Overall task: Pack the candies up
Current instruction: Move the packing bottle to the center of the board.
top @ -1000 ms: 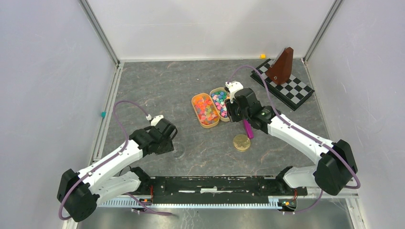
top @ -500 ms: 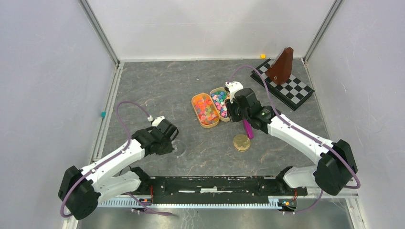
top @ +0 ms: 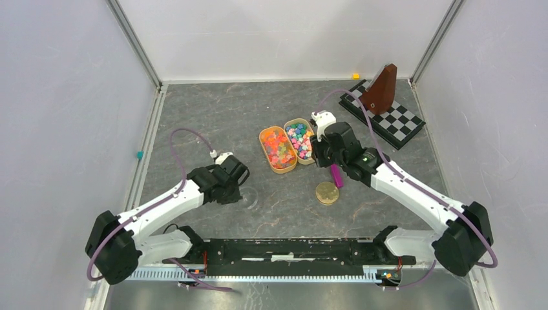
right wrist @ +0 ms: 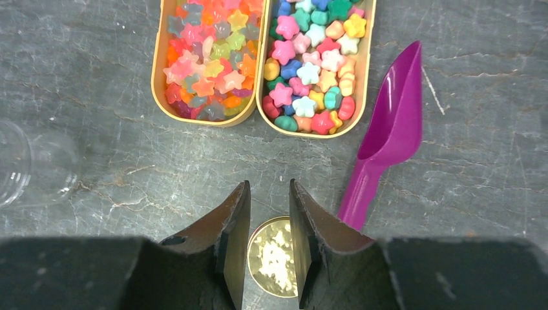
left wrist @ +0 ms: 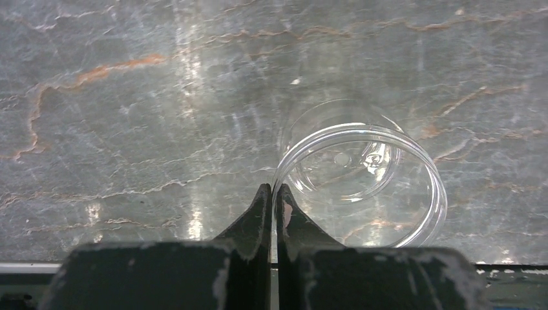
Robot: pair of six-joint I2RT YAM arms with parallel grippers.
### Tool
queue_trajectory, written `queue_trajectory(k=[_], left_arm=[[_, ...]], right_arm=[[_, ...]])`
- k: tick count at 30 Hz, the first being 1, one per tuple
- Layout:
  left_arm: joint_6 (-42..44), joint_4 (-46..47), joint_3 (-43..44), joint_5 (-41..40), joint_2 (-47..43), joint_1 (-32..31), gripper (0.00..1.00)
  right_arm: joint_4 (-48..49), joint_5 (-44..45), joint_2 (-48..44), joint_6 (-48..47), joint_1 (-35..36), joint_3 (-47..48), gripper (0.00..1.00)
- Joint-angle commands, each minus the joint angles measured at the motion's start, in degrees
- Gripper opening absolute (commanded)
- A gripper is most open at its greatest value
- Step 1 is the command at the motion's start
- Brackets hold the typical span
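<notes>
The candies are tiny star-shaped sweets in mixed bright colours, filling two tan oval trays [top: 278, 150] [top: 298, 137] at the table's middle. Both trays show in the right wrist view, left [right wrist: 205, 61] and right [right wrist: 315, 64]. A purple scoop [right wrist: 393, 132] lies right of them, also in the top view [top: 336, 175]. My right gripper [right wrist: 268, 194] is open and empty, hovering at the right edge of the right tray. My left gripper [left wrist: 273, 194] is shut on the rim of a clear jar [left wrist: 362, 132], upright on the table [top: 248, 197].
The gold lid [top: 327, 192] lies flat near the scoop's handle. A checkered mat [top: 394, 123] with a brown wedge-shaped object [top: 381, 87] stands at the back right. White walls enclose the table. The clear jar shows at the left edge of the right wrist view [right wrist: 26, 168].
My left arm has slid right and a little back with the clear jar in its grip. My right gripper has shifted slightly right, uncovering more of the right tray.
</notes>
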Motion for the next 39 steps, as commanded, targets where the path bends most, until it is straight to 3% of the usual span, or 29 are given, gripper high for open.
queue_trajectory(k=[1, 10, 20, 34, 39], left_arm=[[2.94, 1.37, 5.55, -0.15, 2.72, -2.74, 0.02], [2.41, 1.56, 14.88, -2.02, 12.90, -11.21, 0.02], [4.43, 4.43, 24.76, 0.06, 26.26, -16.51, 0.02], [5.05, 4.65, 30.34, -0.57, 34.56, -18.97, 0.03], [4.73, 4.65, 31.02, -0.46, 35.65, -19.53, 0.10]], right_arm=[[-1.08, 1.84, -4.48, -0.06, 0.19, -0.25, 0.34], [-5.10, 6.26, -12.29, -0.39, 0.16, -2.34, 0.34], [-8.59, 11.85, -21.38, 2.83, 0.11, -7.21, 0.36], [-10.48, 14.51, -24.85, 5.34, 0.10, -12.91, 0.38], [-10.10, 15.46, -24.67, 5.54, 0.21, -14.54, 0.39]])
